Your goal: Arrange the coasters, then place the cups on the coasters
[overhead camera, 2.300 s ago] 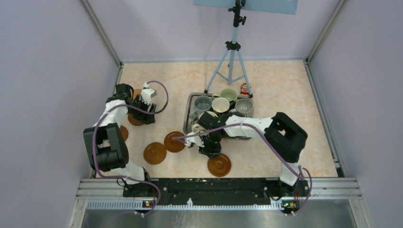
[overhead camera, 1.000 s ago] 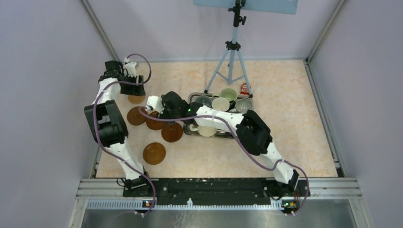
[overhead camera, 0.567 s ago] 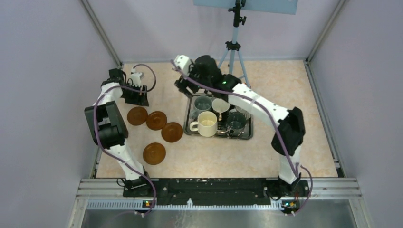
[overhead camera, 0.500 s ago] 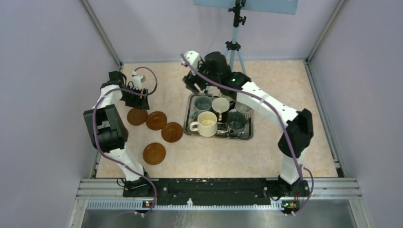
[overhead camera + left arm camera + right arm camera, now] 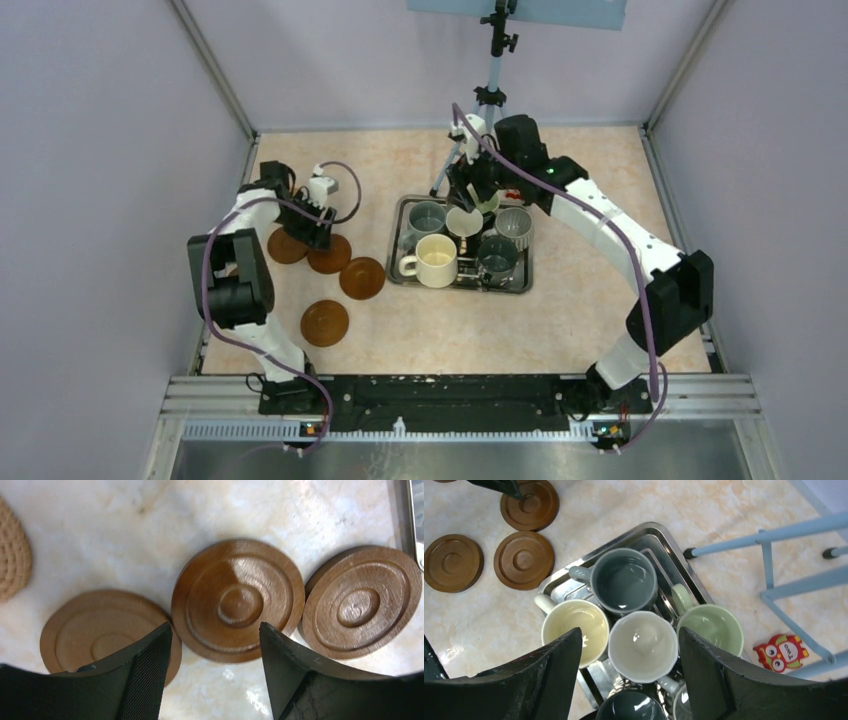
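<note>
I count six cups (image 5: 624, 580), all packed in the steel tray (image 5: 664, 542). Six coasters (image 5: 362, 278) lie left of the tray in the overhead view, three in a row, one alone nearer the arm bases and two partly hidden by my left arm. My right gripper (image 5: 630, 632) hangs over the tray above the white cup (image 5: 642, 647), jaws wide, holding nothing. My left gripper (image 5: 215, 630) hovers left of the tray over the row's middle coaster (image 5: 239, 600), jaws wide and empty.
</note>
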Robot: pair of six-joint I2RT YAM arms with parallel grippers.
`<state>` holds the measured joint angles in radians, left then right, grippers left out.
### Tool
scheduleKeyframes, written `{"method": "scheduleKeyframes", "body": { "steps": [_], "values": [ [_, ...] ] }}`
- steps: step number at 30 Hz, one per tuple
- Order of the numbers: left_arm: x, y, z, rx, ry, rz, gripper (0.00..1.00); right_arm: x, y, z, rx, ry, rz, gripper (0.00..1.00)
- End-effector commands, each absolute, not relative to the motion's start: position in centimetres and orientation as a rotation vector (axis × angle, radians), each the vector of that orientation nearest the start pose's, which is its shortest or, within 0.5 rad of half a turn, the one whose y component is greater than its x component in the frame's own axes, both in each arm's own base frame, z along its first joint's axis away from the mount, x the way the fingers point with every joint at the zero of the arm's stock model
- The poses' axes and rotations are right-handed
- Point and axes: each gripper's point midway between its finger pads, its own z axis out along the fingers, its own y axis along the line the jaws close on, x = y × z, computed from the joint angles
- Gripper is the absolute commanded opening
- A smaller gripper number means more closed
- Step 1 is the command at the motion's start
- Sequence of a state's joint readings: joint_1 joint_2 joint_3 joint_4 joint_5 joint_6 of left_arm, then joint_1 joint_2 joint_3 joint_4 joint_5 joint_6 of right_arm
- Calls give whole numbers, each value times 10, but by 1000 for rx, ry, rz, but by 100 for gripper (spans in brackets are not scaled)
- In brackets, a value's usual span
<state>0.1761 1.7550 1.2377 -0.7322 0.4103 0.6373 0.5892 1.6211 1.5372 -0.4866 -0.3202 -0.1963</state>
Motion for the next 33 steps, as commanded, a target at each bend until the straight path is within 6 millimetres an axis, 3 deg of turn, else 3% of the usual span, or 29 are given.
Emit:
{"method": "scheduleKeyframes", "body": {
  "steps": [1, 10, 17, 24, 29, 33],
  "values": [
    [385, 6, 56, 820, 2514, -229, 70, 352, 272, 279, -932, 1897, 595, 70],
    [407, -3, 28, 926, 2524, -123, 67, 356, 237, 277, -873, 1930, 532, 70],
    [465, -7, 32, 751, 2499, -124, 60, 362, 223, 277, -843, 1939, 502, 70],
    [521, -19, 38, 680, 2435, -144, 59, 367, 216, 272, -827, 1952, 481, 70],
    [547, -13, 36, 627, 2433, -85, 60, 371, 215, 270, -824, 1955, 475, 70],
    [550, -8, 37, 614, 2440, -57, 61, 372, 215, 268, -828, 1958, 476, 70]
  ]
}}
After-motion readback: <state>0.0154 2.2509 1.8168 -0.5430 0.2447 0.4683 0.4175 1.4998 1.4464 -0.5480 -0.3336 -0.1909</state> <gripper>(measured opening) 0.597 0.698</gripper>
